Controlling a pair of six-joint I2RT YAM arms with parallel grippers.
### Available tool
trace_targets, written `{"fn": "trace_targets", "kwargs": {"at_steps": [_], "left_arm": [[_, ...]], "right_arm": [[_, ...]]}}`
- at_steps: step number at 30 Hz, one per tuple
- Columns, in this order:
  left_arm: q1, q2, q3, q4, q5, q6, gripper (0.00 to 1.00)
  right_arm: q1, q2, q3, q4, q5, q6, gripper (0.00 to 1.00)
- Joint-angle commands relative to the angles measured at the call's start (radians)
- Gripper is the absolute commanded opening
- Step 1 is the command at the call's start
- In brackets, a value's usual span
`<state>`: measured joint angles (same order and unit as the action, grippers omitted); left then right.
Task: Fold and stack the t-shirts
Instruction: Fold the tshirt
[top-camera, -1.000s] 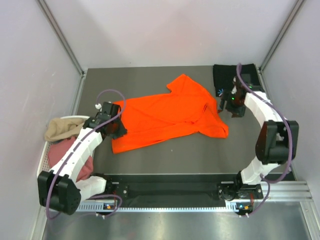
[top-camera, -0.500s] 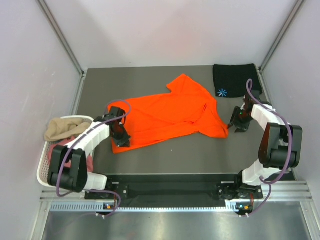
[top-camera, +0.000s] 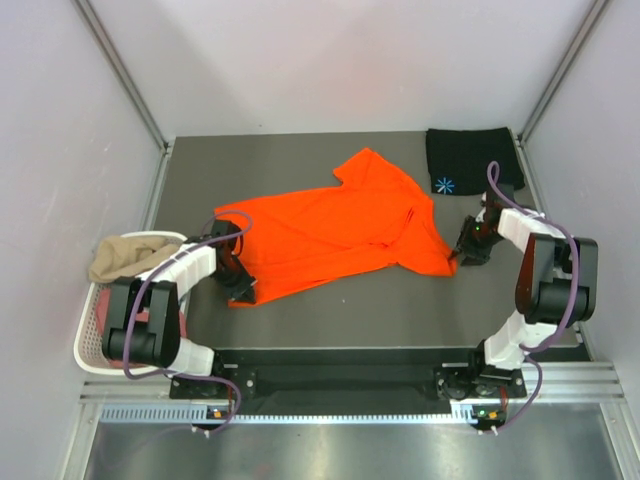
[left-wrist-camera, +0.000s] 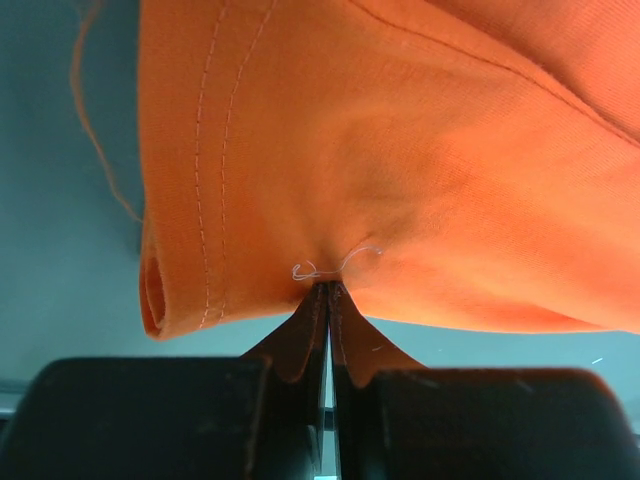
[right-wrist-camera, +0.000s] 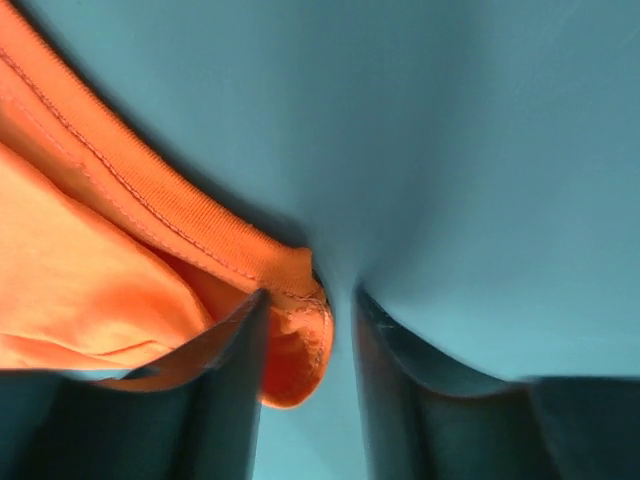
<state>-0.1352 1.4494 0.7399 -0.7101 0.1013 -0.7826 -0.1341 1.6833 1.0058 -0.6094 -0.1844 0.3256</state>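
The left gripper is clamped tight on the near-left hem of the orange t-shirt, its fingers pressed together with a pucker of cloth bunched just above them. A second ago it was above the shirt's left edge; it has since moved onto that corner, and its arm has drawn back over the white basket, where the tan t-shirt lies. The right gripper has come down from beside the folded black t-shirt to the orange shirt's right tip; its fingers stand apart, with the ribbed edge between them, not pinched. The orange shirt lies spread across the middle of the table.
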Motion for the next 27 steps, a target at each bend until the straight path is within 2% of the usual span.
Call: {"fn": "trace_targets", "kwargs": {"at_steps": [1,7,8,16,18,23,24,25,27], "left_arm": [[0.005,0.028,0.009,-0.005,-0.029,-0.006,0.07],[0.006,0.071,0.026,-0.058,-0.083,-0.007,0.03],[0.006,0.075,0.032,-0.066,-0.090,-0.012,0.03],[0.008,0.068,0.053,-0.150,-0.193,-0.004,0.02],[0.009,0.065,0.055,-0.160,-0.213,0.003,0.03],[0.011,0.069,0.070,-0.184,-0.224,0.006,0.03],[0.011,0.066,0.075,-0.184,-0.227,0.008,0.03],[0.011,0.062,0.081,-0.186,-0.227,0.016,0.03],[0.011,0.040,0.111,-0.196,-0.213,0.043,0.05]], "right_arm": [[-0.001,-0.011,-0.019,0.031,-0.009,0.009,0.37],[-0.007,-0.025,-0.046,-0.009,0.097,0.032,0.02],[-0.009,-0.039,-0.050,-0.016,0.115,0.041,0.00],[-0.028,-0.175,-0.087,-0.176,0.376,0.099,0.00],[-0.041,-0.209,-0.090,-0.217,0.410,0.101,0.00],[-0.045,-0.241,-0.111,-0.247,0.378,0.081,0.01],[-0.045,-0.240,-0.107,-0.239,0.370,0.070,0.03],[-0.044,-0.234,-0.098,-0.237,0.369,0.057,0.13],[-0.045,-0.217,-0.049,-0.243,0.376,0.023,0.25]]}}
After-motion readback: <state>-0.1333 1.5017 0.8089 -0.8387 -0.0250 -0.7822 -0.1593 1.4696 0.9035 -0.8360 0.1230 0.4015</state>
